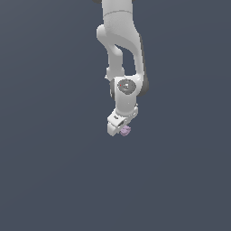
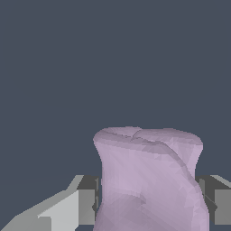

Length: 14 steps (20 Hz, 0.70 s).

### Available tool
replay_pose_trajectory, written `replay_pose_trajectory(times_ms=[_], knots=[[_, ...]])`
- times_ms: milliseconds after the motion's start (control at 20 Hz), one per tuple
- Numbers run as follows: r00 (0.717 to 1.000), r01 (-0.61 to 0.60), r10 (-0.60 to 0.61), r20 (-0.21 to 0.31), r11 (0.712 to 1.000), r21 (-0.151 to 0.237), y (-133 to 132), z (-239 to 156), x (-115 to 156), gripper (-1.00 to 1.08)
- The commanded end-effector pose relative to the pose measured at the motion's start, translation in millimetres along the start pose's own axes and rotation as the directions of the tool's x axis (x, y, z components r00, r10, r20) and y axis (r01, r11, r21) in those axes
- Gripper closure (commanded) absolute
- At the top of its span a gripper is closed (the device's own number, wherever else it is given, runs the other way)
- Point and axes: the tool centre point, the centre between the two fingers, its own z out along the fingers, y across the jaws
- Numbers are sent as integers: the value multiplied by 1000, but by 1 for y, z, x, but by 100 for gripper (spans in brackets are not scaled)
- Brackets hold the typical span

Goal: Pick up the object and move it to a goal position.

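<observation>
The object (image 1: 126, 131) is a tiny pale lilac-purple lump at the tip of my white gripper (image 1: 122, 129), near the middle of the exterior view. In the wrist view the object (image 2: 149, 180) fills the space between my two fingers (image 2: 85, 200), which press against its two sides. My gripper (image 2: 149, 203) is shut on the object and holds it off the ground. The white arm (image 1: 122, 40) reaches down from the top of the exterior view. No goal marker shows in either view.
Only a plain dark grey-blue background (image 1: 45, 135) surrounds the arm and the object in both views.
</observation>
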Motion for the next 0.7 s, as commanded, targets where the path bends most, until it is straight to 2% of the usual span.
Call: replay_pose_trajectory(times_ms=[0,350,650], knots=[[1000,1,-1,1,1000,1,-1,1,0,108],[1000,1,-1,0,1000,0,0,-3,3,108],[1000,1,-1,0,1000,0,2,-21,18,108]])
